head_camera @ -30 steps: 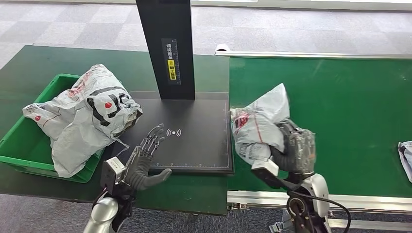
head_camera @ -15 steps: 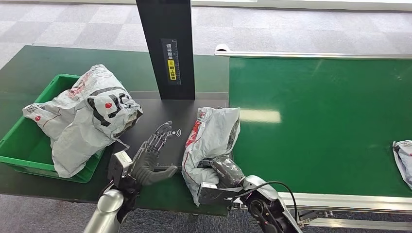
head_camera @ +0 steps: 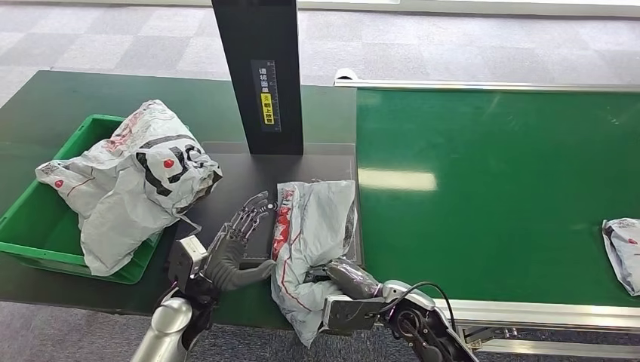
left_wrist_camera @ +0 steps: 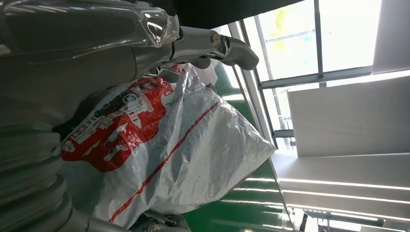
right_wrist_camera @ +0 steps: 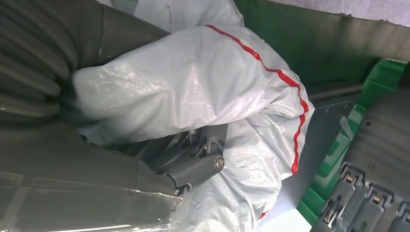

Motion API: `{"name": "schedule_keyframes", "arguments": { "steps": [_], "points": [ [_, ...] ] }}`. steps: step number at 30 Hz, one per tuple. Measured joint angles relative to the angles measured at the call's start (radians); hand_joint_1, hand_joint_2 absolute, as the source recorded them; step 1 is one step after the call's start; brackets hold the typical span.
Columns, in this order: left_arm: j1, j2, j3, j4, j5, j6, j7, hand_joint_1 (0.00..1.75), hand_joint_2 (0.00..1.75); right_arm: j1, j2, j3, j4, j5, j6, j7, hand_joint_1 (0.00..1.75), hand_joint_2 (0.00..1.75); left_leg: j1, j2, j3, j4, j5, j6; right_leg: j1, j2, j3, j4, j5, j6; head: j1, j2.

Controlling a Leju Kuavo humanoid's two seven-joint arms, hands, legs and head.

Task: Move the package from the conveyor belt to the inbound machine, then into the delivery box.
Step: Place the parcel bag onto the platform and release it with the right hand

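Centre frame, the right hand [head_camera: 349,277] grips a grey package [head_camera: 311,240] on the black scanner plate [head_camera: 226,173]; left hand [head_camera: 235,245] open alongside; green conveyor belt [head_camera: 490,188] right; grey tiled floor [head_camera: 113,38] beyond.

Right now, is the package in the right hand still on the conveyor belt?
No. In the head view the package held by the right hand lies on the black inbound machine plate, left of the belt.

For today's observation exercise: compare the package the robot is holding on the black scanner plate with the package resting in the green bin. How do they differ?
The held package stands on the scanner plate, gripped by the right hand; the bin package lies untouched, slumped over the green bin. The held package shows red printing; the bin package shows bold black markings with small red spots. The bin package looks bulkier. Both are crumpled grey-white plastic mailers.
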State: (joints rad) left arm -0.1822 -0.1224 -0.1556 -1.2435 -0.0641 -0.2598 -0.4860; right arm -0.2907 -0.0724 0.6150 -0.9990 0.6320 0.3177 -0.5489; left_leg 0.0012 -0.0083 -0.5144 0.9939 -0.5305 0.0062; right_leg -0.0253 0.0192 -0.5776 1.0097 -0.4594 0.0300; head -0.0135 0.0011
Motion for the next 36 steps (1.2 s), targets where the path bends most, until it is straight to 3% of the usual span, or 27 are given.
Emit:
{"name": "schedule_keyframes", "arguments": {
  "steps": [5, 7, 10, 15, 18, 21, 23, 26, 30, 36],
  "points": [
    [0.012, 0.001, 0.000, -0.011, 0.000, 0.003, 0.000, 0.00, 1.75, 0.000, -0.006, 0.001, -0.002, -0.007, -0.017, 0.002, 1.75, 1.75, 0.000, 0.000, 0.000, 0.000, 0.000, 0.000, 0.000, 0.000, 0.000, 0.000, 0.000, 0.000, 0.000, 0.000],
    [0.018, 0.001, 0.001, -0.017, 0.000, 0.009, 0.001, 0.00, 1.75, 0.000, -0.006, -0.004, -0.002, -0.009, -0.064, 0.021, 1.75, 1.75, 0.000, -0.001, -0.001, 0.000, 0.000, 0.000, 0.000, 0.000, 0.000, 0.000, 0.000, 0.000, 0.000, 0.000],
    [0.048, 0.000, 0.007, -0.045, -0.002, 0.020, 0.005, 0.00, 1.75, -0.003, 0.006, -0.038, -0.002, 0.005, -0.230, 0.107, 1.75, 1.75, 0.000, -0.001, -0.001, 0.000, 0.000, 0.000, 0.000, 0.000, 0.000, 0.000, 0.000, 0.000, 0.000, 0.000],
    [0.097, 0.000, 0.024, -0.098, -0.014, 0.021, 0.017, 0.00, 1.75, -0.015, 0.034, -0.173, -0.011, 0.071, -0.510, 0.256, 1.75, 1.75, 0.000, -0.002, -0.001, 0.000, 0.000, 0.000, 0.000, -0.002, 0.000, 0.000, 0.000, 0.000, 0.000, 0.000],
    [0.099, -0.002, 0.028, -0.107, -0.018, 0.018, 0.021, 0.00, 1.75, -0.013, 0.044, -0.240, -0.011, 0.142, -0.618, 0.281, 1.75, 1.75, 0.000, -0.002, -0.001, 0.000, 0.000, 0.000, 0.000, -0.002, 0.000, 0.000, 0.000, 0.000, 0.000, 0.000],
    [0.093, -0.007, 0.029, -0.107, -0.021, 0.015, 0.023, 0.00, 1.75, -0.013, 0.049, -0.266, 0.001, 0.298, -0.695, 0.337, 1.75, 1.75, 0.000, -0.002, -0.001, 0.000, 0.000, 0.000, 0.000, -0.002, 0.000, 0.000, 0.000, 0.000, 0.000, 0.000],
    [0.086, -0.009, 0.029, -0.104, -0.022, 0.010, 0.024, 0.00, 1.75, -0.017, 0.053, -0.263, 0.023, 0.406, -0.693, 0.367, 1.75, 1.75, 0.000, -0.002, -0.001, 0.000, 0.000, 0.000, 0.000, -0.002, -0.001, 0.000, 0.000, 0.000, 0.000, 0.000],
    [0.060, -0.013, 0.027, -0.085, -0.027, -0.007, 0.021, 0.00, 1.75, -0.034, 0.065, -0.245, 0.091, 0.477, -0.587, 0.351, 1.75, 1.75, 0.000, -0.002, -0.001, 0.000, 0.000, 0.000, 0.000, -0.002, -0.001, 0.000, 0.000, 0.000, 0.000, 0.000],
    [0.031, -0.017, 0.024, -0.055, -0.032, -0.015, 0.015, 0.00, 1.75, -0.054, 0.085, -0.234, 0.171, 0.453, -0.500, 0.303, 1.75, 1.75, 0.000, 0.001, 0.001, 0.000, 0.000, 0.000, 0.000, 0.001, 0.000, 0.000, 0.000, 0.000, 0.000, 0.000],
    [0.019, -0.019, 0.024, -0.040, -0.033, -0.016, 0.014, 0.00, 1.75, -0.072, 0.091, -0.232, 0.210, 0.436, -0.480, 0.283, 1.75, 1.75, 0.000, 0.004, 0.003, 0.000, 0.000, 0.000, 0.000, 0.004, 0.001, 0.000, 0.000, 0.000, 0.000, 0.000]
  ]
}}
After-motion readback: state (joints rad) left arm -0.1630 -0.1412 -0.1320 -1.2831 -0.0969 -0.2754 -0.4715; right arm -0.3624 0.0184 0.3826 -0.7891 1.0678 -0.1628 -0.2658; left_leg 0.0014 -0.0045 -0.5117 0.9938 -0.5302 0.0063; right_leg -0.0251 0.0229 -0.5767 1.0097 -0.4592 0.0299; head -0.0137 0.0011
